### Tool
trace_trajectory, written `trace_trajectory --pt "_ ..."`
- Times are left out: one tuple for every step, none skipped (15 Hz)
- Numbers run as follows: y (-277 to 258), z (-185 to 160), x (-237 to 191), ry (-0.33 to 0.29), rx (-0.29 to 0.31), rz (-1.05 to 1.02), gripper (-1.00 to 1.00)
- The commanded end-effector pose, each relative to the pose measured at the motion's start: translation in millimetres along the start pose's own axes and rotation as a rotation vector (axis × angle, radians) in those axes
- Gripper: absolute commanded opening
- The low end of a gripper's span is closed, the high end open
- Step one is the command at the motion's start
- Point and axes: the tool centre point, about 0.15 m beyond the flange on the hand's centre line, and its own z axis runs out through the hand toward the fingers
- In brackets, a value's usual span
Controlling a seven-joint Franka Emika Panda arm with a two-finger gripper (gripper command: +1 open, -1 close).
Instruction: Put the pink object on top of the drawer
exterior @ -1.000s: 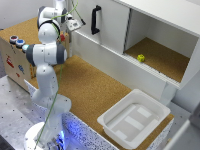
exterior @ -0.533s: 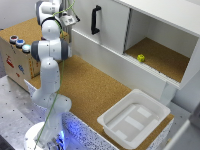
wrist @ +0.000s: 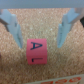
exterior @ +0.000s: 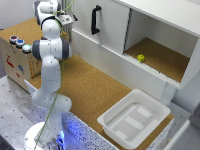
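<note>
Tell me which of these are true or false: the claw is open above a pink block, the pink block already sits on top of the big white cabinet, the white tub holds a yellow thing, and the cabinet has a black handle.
1. The gripper is open above the pink block. True: its fingers stand apart, not touching the block.
2. The pink block sits on top of the cabinet. False: it lies on cork.
3. The white tub holds a yellow thing. False: the small yellow object lies inside the cabinet.
4. The cabinet has a black handle. True.
</note>
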Motion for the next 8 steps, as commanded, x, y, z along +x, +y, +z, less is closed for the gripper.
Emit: trace_trajectory --pt "5.1 -42.2 7.7 -0.067 -0.026 0.054 1.0" --pt "2.2 -43.5 -1.9 -0.07 -0.028 0.073 1.0" --pt "-3.3 -44.3 -15.1 -0.064 -0.024 0.105 1.0" --pt "-9.0 -44.9 -28.0 -0.053 -0.019 0.145 1.0" --pt "-14.9 -45.8 -39.5 -0.048 -0.019 0.177 1.0" --pt "-22.1 -46.5 -50.8 -0.04 -0.017 0.213 1.0" --pt "-32.5 -48.7 -67.3 -0.018 -0.015 0.275 1.0" --pt "-41.4 -50.2 -82.5 0.001 -0.016 0.333 1.0"
